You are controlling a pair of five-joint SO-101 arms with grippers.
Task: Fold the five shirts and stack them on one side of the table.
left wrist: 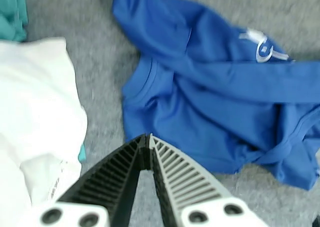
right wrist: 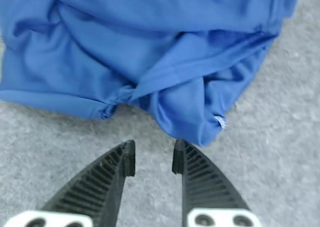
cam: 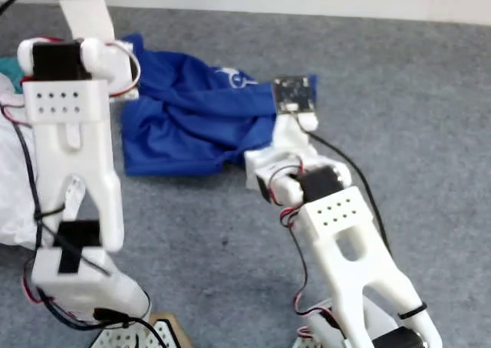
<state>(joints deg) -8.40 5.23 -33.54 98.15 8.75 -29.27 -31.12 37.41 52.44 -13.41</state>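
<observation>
One blue shirt [cam: 192,126] lies crumpled at twelve o'clock, not yet folded; left tool [left wrist: 148,138] is clenched empty, right tool [right wrist: 153,157] is released.

Your arms [cam: 73,133] are white plastic shells with black servos [cam: 54,60], red and black cables [cam: 362,181], and ribbed fingers [right wrist: 112,172].

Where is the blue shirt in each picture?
High view: the blue shirt lies crumpled in the upper middle of the picture.
Left wrist view: the shirt is just beyond the shut left gripper, beside a white shirt.
Right wrist view: the shirt is just beyond the open right gripper.
Shared landmark: the grey table cover under the shirt.
</observation>
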